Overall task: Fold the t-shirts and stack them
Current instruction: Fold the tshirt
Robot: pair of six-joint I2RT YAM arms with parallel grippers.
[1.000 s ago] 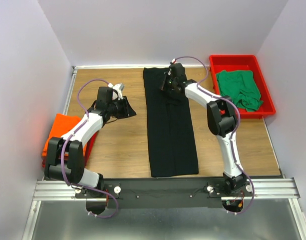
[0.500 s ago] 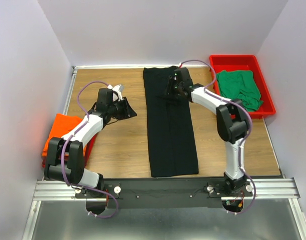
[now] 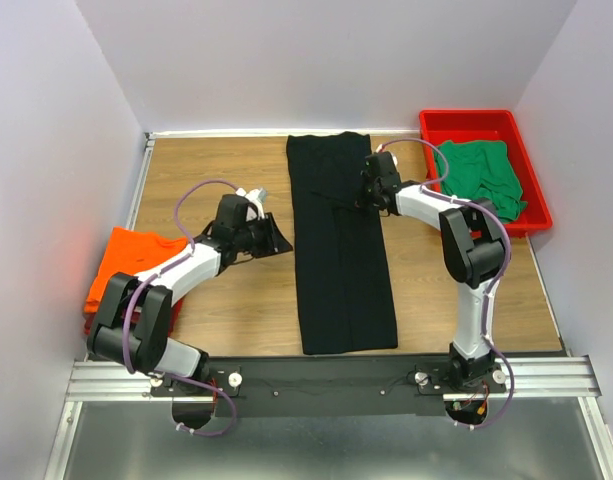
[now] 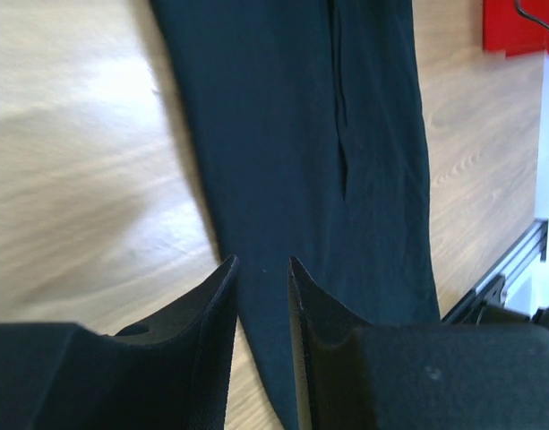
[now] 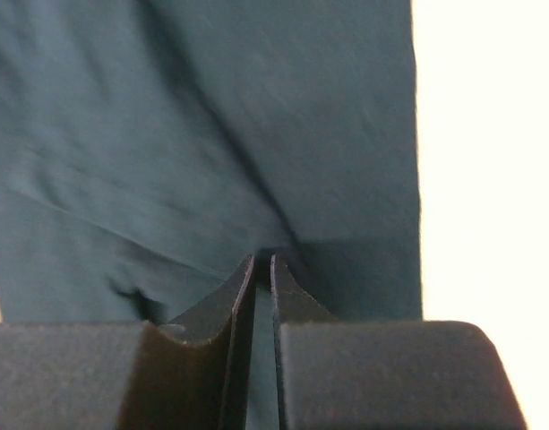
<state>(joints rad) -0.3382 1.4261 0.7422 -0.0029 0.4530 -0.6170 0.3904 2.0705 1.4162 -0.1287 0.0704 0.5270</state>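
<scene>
White walls (image 3: 316,60) box in the wooden table (image 3: 226,170). The black t-shirt (image 3: 341,250) runs from far edge to near edge, mid-table. The left gripper (image 4: 262,269) hangs slightly open and empty at its left edge. The right gripper (image 5: 263,262) sits nearly closed over its far right part, with no telling whether it pinches cloth.

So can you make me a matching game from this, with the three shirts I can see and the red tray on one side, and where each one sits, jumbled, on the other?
Things:
1. black t-shirt
2. orange t-shirt
3. green t-shirt
4. red tray

Places:
A. far right corner of the table
B. crumpled inside the red tray
C. spread as a long strip down the middle of the table
D. near left edge of the table

Pairs: 1-C, 2-D, 3-B, 4-A
</scene>
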